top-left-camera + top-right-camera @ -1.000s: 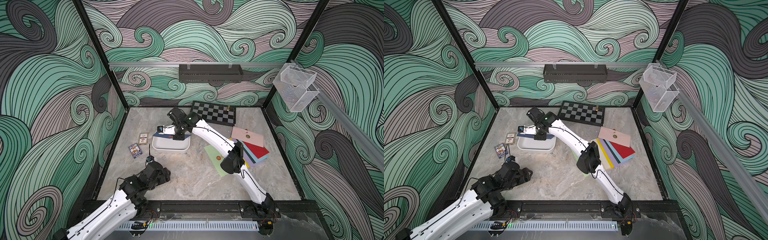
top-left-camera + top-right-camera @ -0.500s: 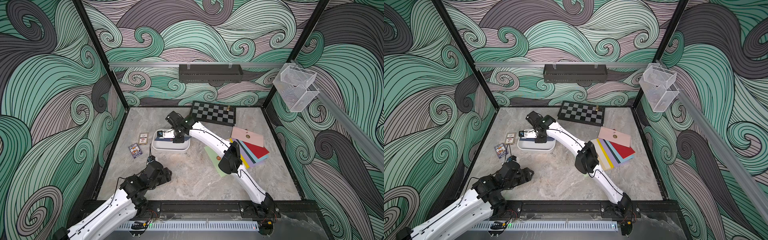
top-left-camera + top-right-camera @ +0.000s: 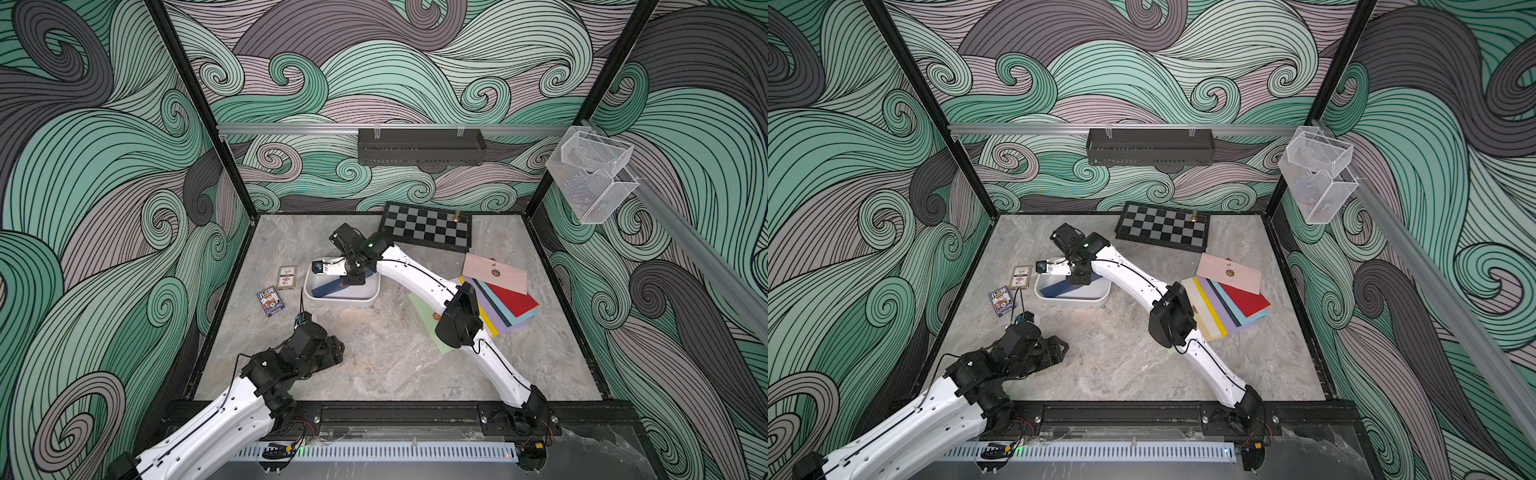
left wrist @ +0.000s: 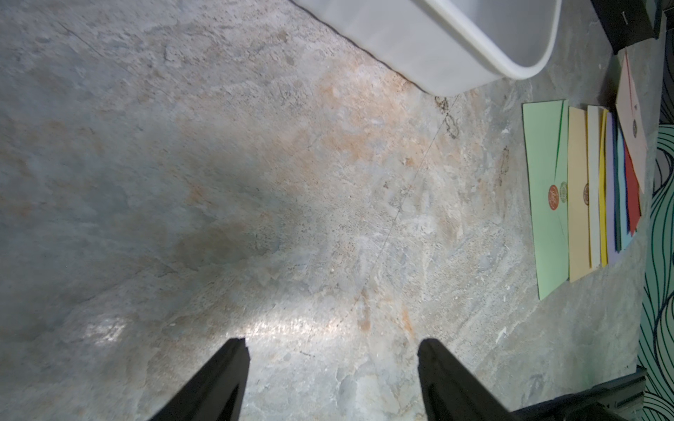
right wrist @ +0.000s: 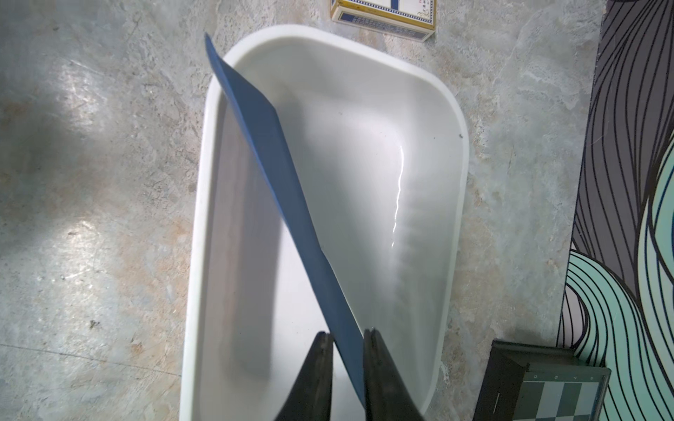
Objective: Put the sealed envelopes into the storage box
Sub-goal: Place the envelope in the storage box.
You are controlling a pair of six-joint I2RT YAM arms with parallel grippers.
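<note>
The white storage box [image 3: 345,300] [image 3: 1073,300] sits left of centre on the stone table. A navy sealed envelope [image 5: 277,164] [image 3: 330,286] stands on edge inside it, slanting across, with its far corner over the rim [image 5: 460,182]. My right gripper [image 5: 348,333] [image 3: 353,278] hangs over the box. Its jaws are slightly apart around the envelope's near end, with a gap on one side. Other sealed envelopes [image 3: 507,299] [image 4: 583,189] lie fanned out at the right, partly under the right arm. My left gripper [image 4: 333,344] [image 3: 334,349] is open and empty, low over bare table in front of the box.
Two card packs [image 3: 286,277] [image 3: 270,301] lie left of the box. A chessboard [image 3: 428,226] with a small piece lies at the back. A black tray [image 3: 419,146] hangs on the back wall and a wire-mesh bin [image 3: 590,178] on the right rail.
The right gripper has come down over the box with the navy envelope, which now rests in the box. Its jaws have parted a little. The left arm has not moved.
</note>
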